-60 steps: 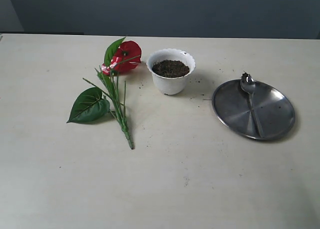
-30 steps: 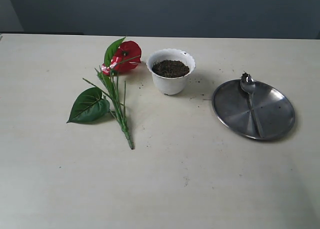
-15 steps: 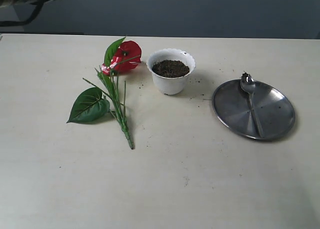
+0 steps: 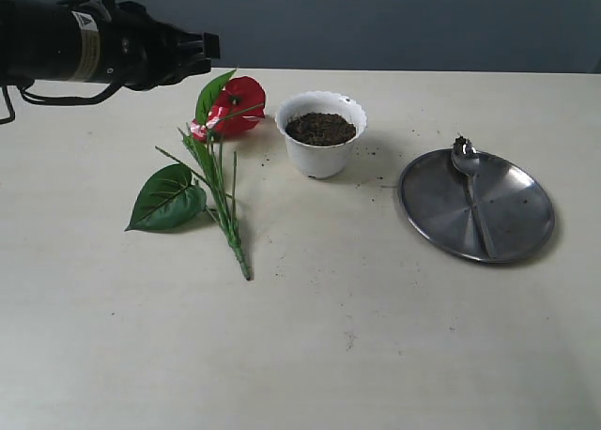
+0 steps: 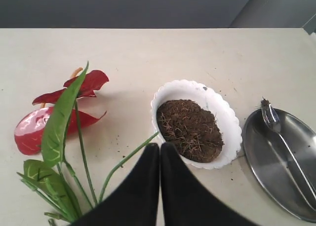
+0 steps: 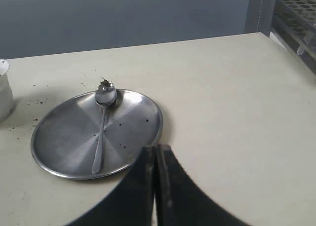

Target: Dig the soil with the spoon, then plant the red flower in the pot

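Both left gripper (image 5: 159,147) and right gripper (image 6: 155,149) are pressed together, empty; part the left before taking the red flower (image 4: 211,162) by its stems.

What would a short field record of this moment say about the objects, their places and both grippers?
pot: upright on the table, filled with soil
red flower: lying flat on the table beside the pot, unplanted
spoon: lying on the steel plate, soil crumbs on its bowl
left gripper: shut, holding nothing
right gripper: shut, holding nothing
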Robot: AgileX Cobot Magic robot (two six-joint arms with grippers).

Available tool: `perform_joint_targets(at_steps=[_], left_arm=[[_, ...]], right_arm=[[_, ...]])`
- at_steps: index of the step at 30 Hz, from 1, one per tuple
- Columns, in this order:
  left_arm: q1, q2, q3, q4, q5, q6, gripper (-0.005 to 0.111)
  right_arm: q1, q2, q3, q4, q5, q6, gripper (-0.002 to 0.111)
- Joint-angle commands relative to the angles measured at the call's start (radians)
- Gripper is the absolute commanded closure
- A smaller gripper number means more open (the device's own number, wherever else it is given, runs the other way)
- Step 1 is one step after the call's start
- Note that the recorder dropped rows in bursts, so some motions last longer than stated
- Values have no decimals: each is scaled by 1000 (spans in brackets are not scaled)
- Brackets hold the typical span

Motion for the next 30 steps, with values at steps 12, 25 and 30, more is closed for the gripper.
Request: perform_joint_targets(at_steps=[12, 25, 30], left_arm=[[-1, 110, 2, 4, 56, -80, 53], [-1, 222, 2, 4, 53, -73, 53], [-1, 243, 2, 4, 30, -73, 53]], right_arm=[[-4, -6, 2, 2, -9, -1, 108], [-4, -6, 2, -2, -11, -1, 108], [-4, -6, 2, -2, -11, -1, 108]])
